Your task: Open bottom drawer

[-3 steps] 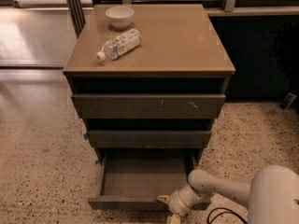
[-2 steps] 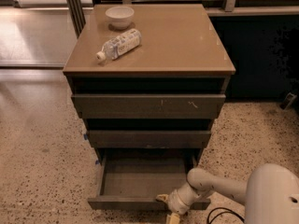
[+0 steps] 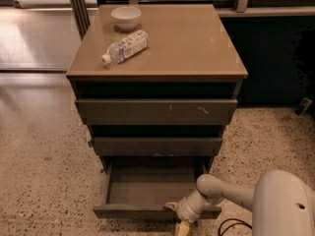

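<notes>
The bottom drawer (image 3: 147, 191) of the brown cabinet stands pulled out, showing a shallow plain tray inside; its flat front edge (image 3: 128, 211) is near the frame's bottom. My gripper (image 3: 178, 219) is at the right part of that front edge, at the end of my white arm (image 3: 224, 191), which comes in from the lower right. Its yellowish fingertips sit at the drawer front, one above the edge and one below. The middle drawer (image 3: 157, 145) and the top drawer (image 3: 156, 112) with pale scratches are closed.
On the cabinet top (image 3: 197, 43) lie a white bowl (image 3: 126, 17) at the back left and a plastic bottle (image 3: 124, 47) on its side. Speckled floor (image 3: 44, 171) surrounds the cabinet. A black cable (image 3: 231, 226) lies by my arm.
</notes>
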Controlling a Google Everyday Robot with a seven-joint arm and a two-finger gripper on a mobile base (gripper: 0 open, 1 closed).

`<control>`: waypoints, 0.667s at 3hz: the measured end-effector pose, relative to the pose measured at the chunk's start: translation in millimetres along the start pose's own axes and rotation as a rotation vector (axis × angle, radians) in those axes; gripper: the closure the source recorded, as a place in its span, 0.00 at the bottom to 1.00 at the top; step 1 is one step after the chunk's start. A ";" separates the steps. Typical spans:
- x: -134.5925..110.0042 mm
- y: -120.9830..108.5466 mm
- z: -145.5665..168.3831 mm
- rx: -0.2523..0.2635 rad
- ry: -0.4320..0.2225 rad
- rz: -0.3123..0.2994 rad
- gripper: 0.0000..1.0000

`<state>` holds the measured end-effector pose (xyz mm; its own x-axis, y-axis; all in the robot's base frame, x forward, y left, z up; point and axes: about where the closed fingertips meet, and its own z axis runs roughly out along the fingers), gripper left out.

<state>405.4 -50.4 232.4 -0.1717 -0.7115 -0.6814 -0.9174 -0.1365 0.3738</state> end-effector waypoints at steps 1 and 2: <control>-10.2 -6.2 -5.7 0.004 0.013 -0.028 0.00; -12.9 -19.2 -4.7 -0.016 0.018 -0.038 0.00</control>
<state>427.0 -41.9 237.0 -0.1299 -0.7177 -0.6841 -0.9174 -0.1748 0.3576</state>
